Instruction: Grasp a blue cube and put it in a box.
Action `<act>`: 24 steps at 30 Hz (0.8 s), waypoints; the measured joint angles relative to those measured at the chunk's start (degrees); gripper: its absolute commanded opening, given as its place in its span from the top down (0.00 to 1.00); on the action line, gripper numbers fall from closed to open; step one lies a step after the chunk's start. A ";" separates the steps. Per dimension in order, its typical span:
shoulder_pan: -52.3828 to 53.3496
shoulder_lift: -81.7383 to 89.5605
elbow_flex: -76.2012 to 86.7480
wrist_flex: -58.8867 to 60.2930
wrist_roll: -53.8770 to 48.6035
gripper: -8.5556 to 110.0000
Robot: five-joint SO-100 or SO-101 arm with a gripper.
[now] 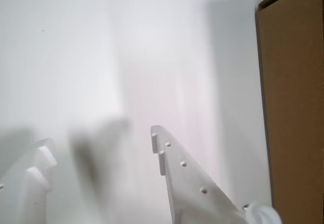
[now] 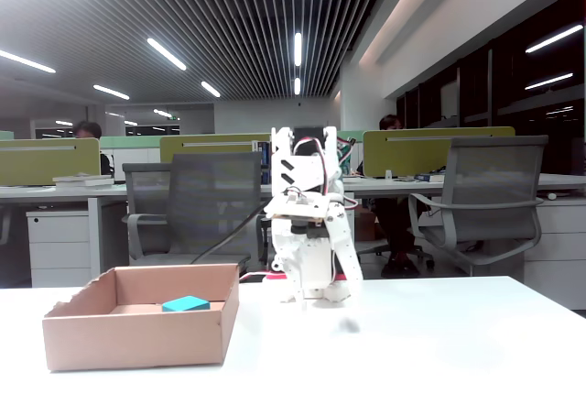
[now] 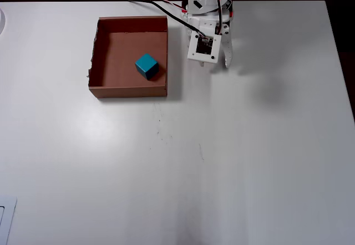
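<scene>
The blue cube (image 3: 147, 66) lies inside the brown cardboard box (image 3: 127, 90), toward its right side in the overhead view. From the fixed view only the top of the blue cube (image 2: 186, 303) shows above the wall of the box (image 2: 137, 336). My gripper (image 3: 221, 62) hangs just right of the box, pointing down at the table, on the folded white arm (image 2: 311, 231). In the wrist view my gripper (image 1: 100, 138) is open, its two white fingers apart with only bare table between them. An outer wall of the box (image 1: 296, 107) fills that view's right edge.
A white table (image 3: 222, 162) stretches out in front of the arm. Cables (image 3: 158, 5) run from the arm's base along the table's far edge behind the box. Office chairs and desks stand beyond the table in the fixed view.
</scene>
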 measured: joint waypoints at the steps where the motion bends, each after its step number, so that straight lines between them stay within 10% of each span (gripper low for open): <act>1: 0.00 0.00 0.00 0.18 0.00 0.72; 24: 7.82 -0.44 0.09 -12.92 0.00 0.72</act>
